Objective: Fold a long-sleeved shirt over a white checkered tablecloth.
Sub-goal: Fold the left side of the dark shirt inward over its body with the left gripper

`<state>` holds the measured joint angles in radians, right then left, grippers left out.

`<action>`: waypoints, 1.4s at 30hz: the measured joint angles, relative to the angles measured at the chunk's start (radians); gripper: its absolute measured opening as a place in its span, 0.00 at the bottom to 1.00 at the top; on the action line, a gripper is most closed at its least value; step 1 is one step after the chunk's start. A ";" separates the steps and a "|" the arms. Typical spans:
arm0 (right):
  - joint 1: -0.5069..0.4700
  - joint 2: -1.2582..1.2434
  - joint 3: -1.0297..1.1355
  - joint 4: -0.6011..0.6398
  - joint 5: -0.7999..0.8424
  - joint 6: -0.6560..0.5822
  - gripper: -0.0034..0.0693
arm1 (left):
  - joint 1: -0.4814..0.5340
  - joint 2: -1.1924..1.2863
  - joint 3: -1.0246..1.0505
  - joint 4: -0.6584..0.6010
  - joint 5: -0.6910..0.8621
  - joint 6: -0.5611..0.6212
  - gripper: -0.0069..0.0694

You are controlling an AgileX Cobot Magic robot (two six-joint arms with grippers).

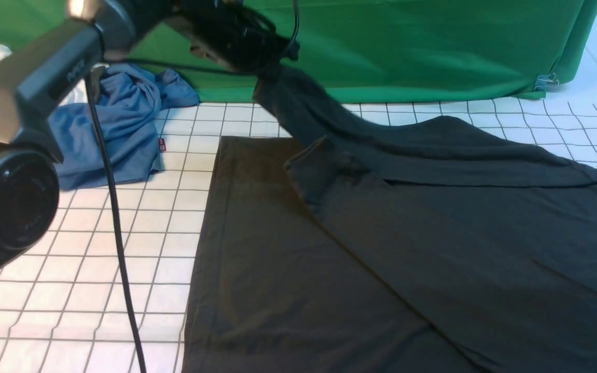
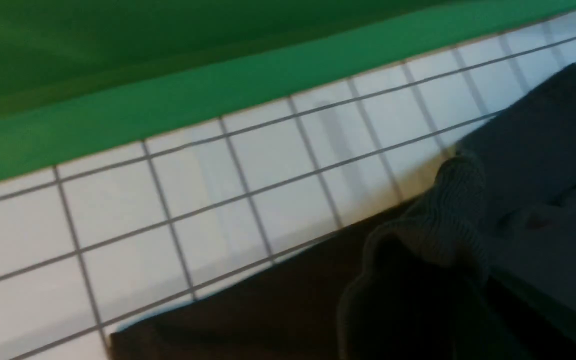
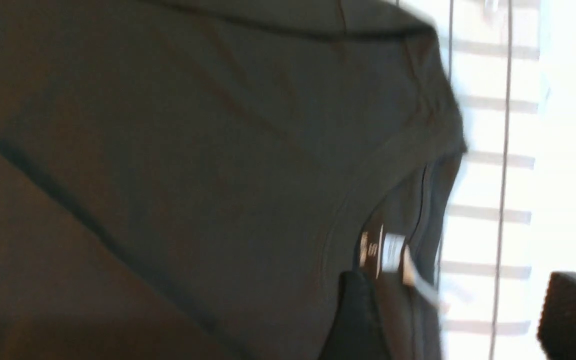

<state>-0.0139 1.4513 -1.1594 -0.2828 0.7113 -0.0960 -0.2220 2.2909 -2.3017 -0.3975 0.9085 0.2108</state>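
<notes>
One charcoal knit shirt (image 1: pixel 433 248), ribbed cuff (image 2: pixel 448 210)

In the front view you get soft, even light: the white checkered tablecloth (image 1: pixel 174 217) reads bright, the long-sleeved shirt (image 1: pixel 433 248) is dark with little detail, and the left arm (image 1: pixel 24 98), close to the lens, is out of focus with glints on its upper face. Your left wrist view is mildly blurred. Your right wrist view is smeared, and the tablecloth there washes out into glare.
</notes>
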 joint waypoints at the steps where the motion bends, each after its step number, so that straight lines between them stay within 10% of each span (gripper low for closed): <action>1: 0.000 0.005 0.000 0.000 -0.027 -0.028 0.73 | 0.000 0.000 -0.025 -0.010 0.020 0.000 0.05; 21: 0.000 0.270 -0.113 0.075 -0.140 -0.116 0.73 | 0.000 -0.069 -0.174 -0.113 0.216 0.005 0.05; 42: 0.000 0.270 -0.189 0.085 -0.035 -0.112 0.73 | 0.002 -0.270 0.436 -0.093 0.281 -0.045 0.05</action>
<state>-0.0139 1.7214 -1.3486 -0.1976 0.6758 -0.2083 -0.2199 2.0213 -1.8660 -0.4907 1.1893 0.1662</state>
